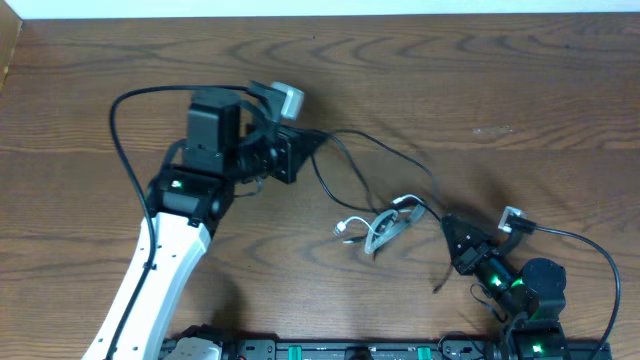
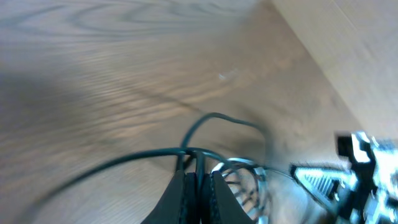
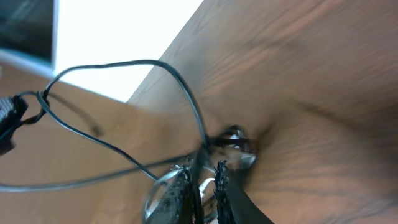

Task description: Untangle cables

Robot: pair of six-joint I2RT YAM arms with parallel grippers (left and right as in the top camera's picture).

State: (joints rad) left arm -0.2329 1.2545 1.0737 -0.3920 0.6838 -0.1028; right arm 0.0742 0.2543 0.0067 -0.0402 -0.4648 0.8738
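Observation:
A thin black cable runs across the wooden table from my left gripper to my right gripper. A second strand loops down to a small white cable bundle lying between them. In the left wrist view the left gripper is shut on the black cable, with the white coil just beyond. In the right wrist view the right gripper pinches the black cable above the pale coil.
The table's far edge meets a white wall. The left arm's thicker black wire arcs out to the left. The right arm's wire curves at the far right. The robot base rail lines the near edge.

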